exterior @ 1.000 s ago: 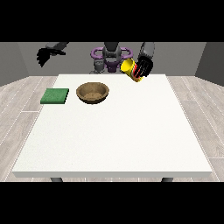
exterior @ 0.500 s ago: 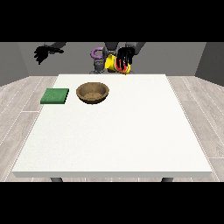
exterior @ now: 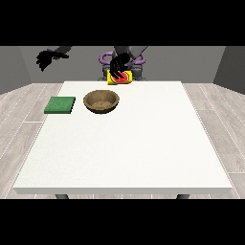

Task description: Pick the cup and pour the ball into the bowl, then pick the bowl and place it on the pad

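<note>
The yellow cup with a red patch lies tipped on its side in the air above the table's far edge. The brown bowl stands upright just beside the flat green pad.

A plain test room: one big white table, grey plank floor, bare grey walls, no furniture beyond that.
</note>
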You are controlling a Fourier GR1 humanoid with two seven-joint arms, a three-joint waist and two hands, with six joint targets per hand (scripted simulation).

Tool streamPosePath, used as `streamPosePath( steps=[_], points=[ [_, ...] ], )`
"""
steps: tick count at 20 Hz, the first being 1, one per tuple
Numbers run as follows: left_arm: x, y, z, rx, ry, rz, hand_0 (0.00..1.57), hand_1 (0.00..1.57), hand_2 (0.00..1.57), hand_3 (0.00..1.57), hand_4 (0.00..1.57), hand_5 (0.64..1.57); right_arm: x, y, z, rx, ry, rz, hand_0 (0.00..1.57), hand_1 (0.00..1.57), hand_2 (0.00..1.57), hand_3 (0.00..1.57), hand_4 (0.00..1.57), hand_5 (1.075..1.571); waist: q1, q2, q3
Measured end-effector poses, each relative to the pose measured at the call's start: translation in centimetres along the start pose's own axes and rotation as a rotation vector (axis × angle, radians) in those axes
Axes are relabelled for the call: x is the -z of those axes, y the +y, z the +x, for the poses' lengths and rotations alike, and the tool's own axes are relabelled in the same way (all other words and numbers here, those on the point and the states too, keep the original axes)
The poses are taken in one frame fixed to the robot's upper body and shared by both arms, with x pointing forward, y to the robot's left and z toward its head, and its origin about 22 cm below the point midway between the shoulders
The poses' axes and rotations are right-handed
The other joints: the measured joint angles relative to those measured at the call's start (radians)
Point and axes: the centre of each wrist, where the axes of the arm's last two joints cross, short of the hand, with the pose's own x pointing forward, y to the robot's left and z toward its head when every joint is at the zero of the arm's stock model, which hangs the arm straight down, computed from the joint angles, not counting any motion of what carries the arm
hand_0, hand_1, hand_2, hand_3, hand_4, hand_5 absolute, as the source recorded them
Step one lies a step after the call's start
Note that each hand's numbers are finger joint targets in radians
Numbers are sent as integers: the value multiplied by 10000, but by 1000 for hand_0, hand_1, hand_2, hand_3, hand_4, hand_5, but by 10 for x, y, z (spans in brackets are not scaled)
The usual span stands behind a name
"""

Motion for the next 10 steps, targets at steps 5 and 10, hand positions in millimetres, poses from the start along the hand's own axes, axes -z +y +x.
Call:
streamPosePath(
  steps=[5, 10],
  points=[
    [-3, 2, 20, 2109, -965, -282, 1449, 1449, 1571, 1571, 1529, 1137, -6, -4, -4, -33, 184, -59, 0, 0, 0, 0, 0, 1571, 68, -218, -11],
    [-2, 14, 31, 3025, -1471, -119, 1447, 1447, 1571, 1571, 1532, 1135, 0, -3, -1, 17, 242, -148, 0, 0, 0, 0, 0, 1568, 247, -127, -17]
  ],
)
